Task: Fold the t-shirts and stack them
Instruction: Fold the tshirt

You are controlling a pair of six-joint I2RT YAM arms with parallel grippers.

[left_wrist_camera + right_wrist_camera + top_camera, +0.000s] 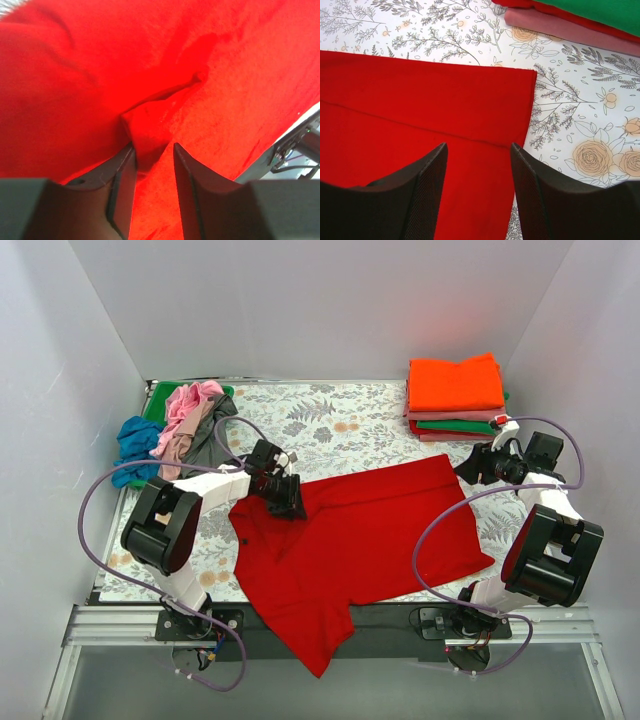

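A large bright red t-shirt [350, 540] lies spread over the middle of the floral tablecloth, with one part hanging over the near edge. My left gripper [285, 495] is down on its upper left part. In the left wrist view [154, 147] the jaws stand apart, with a raised fold of red cloth [150, 125] at the tips, against the left finger. My right gripper [470, 468] is open and empty just above the shirt's far right corner [520, 80]; it also shows in the right wrist view [478, 146]. Several folded shirts are stacked at the back right, orange [455, 383] on top.
A loose pile of pink [190, 405], grey [210, 435] and blue [160, 395] shirts lies in a green basket at the back left. The folded stack's pink and green layers [560, 30] lie just beyond my right gripper. White walls surround the table.
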